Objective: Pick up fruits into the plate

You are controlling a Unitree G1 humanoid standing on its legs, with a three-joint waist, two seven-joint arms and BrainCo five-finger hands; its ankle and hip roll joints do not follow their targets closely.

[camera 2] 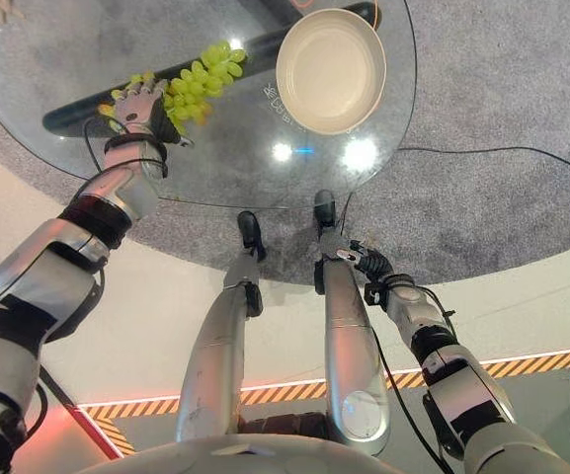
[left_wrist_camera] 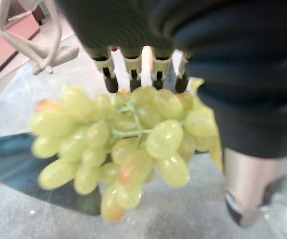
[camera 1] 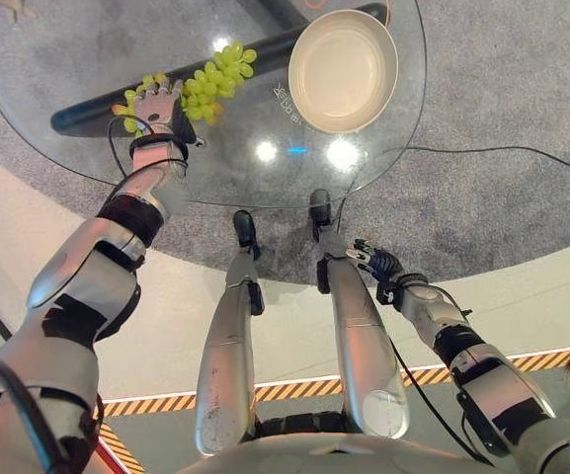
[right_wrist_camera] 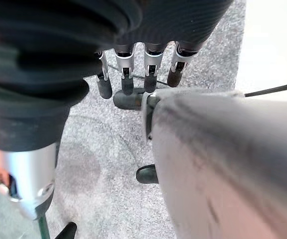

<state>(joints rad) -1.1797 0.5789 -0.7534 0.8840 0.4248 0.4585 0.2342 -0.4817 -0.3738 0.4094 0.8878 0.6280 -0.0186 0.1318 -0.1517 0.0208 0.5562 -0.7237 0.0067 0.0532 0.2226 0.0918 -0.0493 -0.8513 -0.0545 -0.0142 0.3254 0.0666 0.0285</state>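
Note:
A bunch of green grapes (camera 1: pixel 215 74) lies on the round glass table (camera 1: pixel 245 168), stretching toward the cream plate (camera 1: pixel 344 69) at the table's far right. My left hand (camera 1: pixel 161 107) is over the bunch's left end, and a few grapes show on either side of it. In the left wrist view the grapes (left_wrist_camera: pixel 128 144) lie just below its fingers (left_wrist_camera: pixel 133 64), which are spread open above the bunch. The plate holds nothing. My right hand (camera 1: pixel 383 267) hangs low beside the table's near edge, fingers (right_wrist_camera: pixel 127 79) relaxed and holding nothing.
A dark bar (camera 1: pixel 87 117) runs under the glass from the left toward the plate. Grey carpet (camera 1: pixel 502 99) surrounds the table, and a pale floor with a striped line (camera 1: pixel 294 387) lies nearer to me. A white frame (left_wrist_camera: pixel 39 45) stands beyond the grapes.

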